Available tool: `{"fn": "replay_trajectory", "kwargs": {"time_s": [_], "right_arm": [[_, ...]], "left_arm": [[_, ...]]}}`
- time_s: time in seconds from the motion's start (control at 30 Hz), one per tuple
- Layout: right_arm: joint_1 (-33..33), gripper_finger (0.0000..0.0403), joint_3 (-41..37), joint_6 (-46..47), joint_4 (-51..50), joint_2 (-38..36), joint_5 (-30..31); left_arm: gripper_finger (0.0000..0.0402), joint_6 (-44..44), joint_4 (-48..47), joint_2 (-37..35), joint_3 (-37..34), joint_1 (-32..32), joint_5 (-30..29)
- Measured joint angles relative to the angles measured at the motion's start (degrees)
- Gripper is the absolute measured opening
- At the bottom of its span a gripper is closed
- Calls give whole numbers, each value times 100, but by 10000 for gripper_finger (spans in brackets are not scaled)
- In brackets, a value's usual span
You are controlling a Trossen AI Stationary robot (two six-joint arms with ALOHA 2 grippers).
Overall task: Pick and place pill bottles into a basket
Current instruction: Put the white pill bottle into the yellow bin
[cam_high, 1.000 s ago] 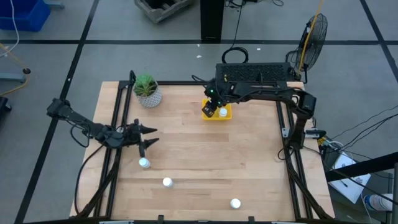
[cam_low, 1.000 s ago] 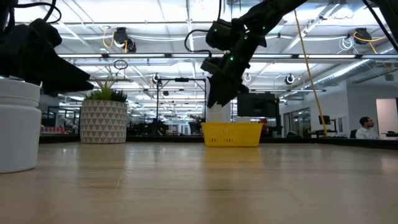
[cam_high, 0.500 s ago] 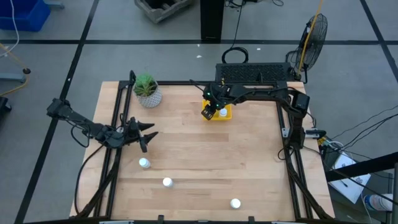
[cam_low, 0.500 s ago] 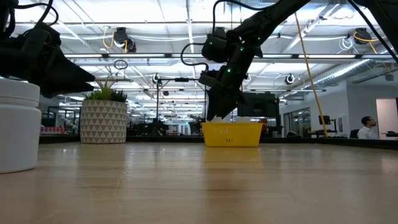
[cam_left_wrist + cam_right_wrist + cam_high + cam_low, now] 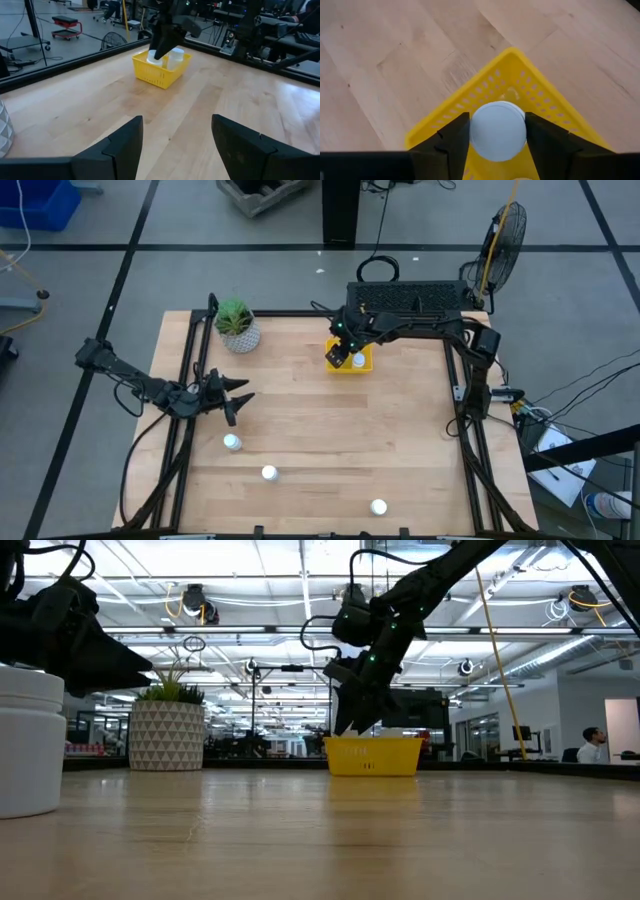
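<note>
The right gripper (image 5: 338,356) hangs over the yellow basket (image 5: 362,366) at the desk's (image 5: 330,430) 12 o'clock edge, pinching a bottle (image 5: 498,131) just inside it — a second bottle (image 5: 358,361) already stands there. The left gripper (image 5: 237,401) waits at 9 o'clock, fingers spread. Three bottles remain on the desk: one (image 5: 232,443) near 8 o'clock, one (image 5: 269,473) at 7, one (image 5: 378,506) at 5.

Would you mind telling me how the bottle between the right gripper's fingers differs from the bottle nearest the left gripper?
The bottle between the right gripper's fingers sits over the yellow basket; the bottle nearest the left gripper, stands on the bare table. The first has fingers on both sides; the second is untouched, with the left gripper open and apart from it. Both are small, white and capped.
</note>
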Motion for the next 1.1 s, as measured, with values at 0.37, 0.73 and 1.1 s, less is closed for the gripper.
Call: {"fn": "replay_trajectory", "kwargs": {"time_s": [0.37, 0.73, 1.1], "right_arm": [[12, 208, -118, 44, 255, 34, 146], [12, 220, -118, -258, 348, -382, 490], [800, 219, -108, -260, 958, -1159, 464]], "left_arm": [[241, -3, 21, 0, -2, 0, 0], [241, 31, 21, 0, -3, 0, 273], [241, 9, 64, 0, -4, 0, 644]]}}
